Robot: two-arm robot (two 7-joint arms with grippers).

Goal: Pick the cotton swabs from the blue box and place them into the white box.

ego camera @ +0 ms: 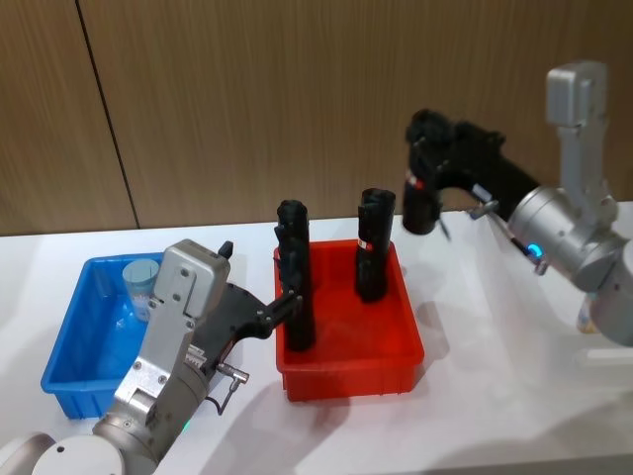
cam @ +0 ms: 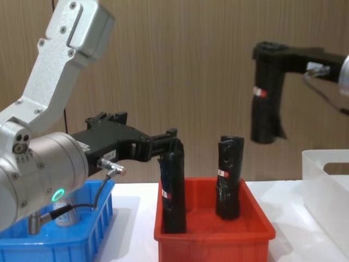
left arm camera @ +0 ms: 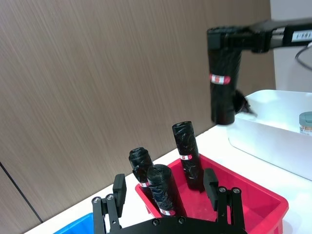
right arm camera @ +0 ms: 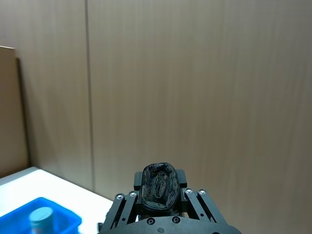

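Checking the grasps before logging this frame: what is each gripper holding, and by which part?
The right gripper holds a black roll by its top end, lifted above the table. The left gripper is open around a roll in the red bin, holding nothing.

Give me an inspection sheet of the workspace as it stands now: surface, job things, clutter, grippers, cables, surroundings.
Surface: white table.
Job's things: blue box on the robot's left, one cotton swabs jar inside it; white box on the right, with a jar in it.
Clutter: red bin between the boxes, three black rolls standing in it.
Grippers: left gripper open, a roll between its fingers; right gripper shut on a fourth black roll, held in the air.
Cables: thin wires at the left wrist and right wrist.
Surroundings: wood-panel wall.
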